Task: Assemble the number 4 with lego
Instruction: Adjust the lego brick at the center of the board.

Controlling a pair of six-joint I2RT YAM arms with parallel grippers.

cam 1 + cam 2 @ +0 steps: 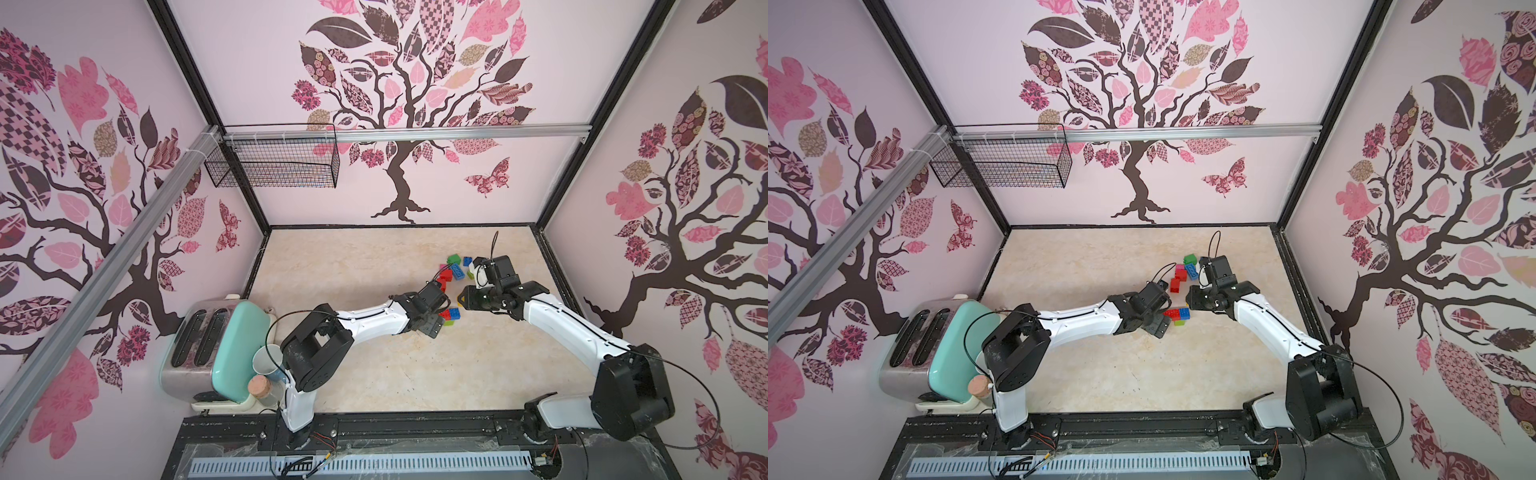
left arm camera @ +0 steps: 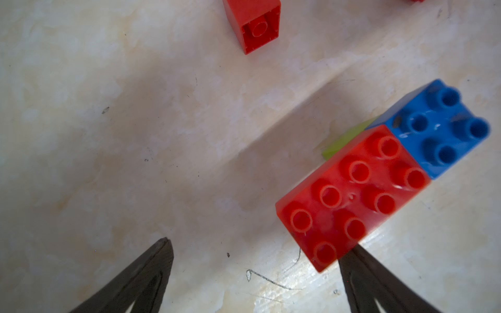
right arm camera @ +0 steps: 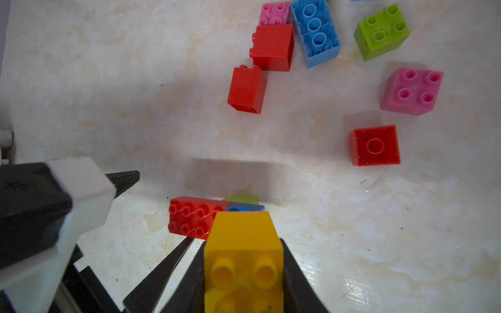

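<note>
Right jaws clamp a yellow brick [image 3: 242, 260]; left jaws stand wide apart, empty (one tip just beside the red brick [image 2: 349, 197]). Red brick abuts a blue brick [image 2: 439, 127], both atop a lime brick [image 2: 341, 143] on the desk [image 1: 374, 365]. Loose lego [image 1: 445, 275] lies at 12 o'clock from them.

- Walls [image 1: 519, 195]: three pale pink panels are enclosing the worktop [image 1: 374, 374], each carrying a dark-branched tree decal [image 1: 400, 183] with pink and brown patterned leaves.
- Worktop: cream marble pattern, soft light glaring near its front edge.
- Black frame posts [image 1: 183, 62] are rising at the back corners.
- An aluminium rail [image 1: 457, 134] is crossing the back wall.
- A black wire basket [image 1: 274, 166] is hanging above the back left corner.
- A chrome toaster [image 1: 187, 357] is standing at the front left corner.
</note>
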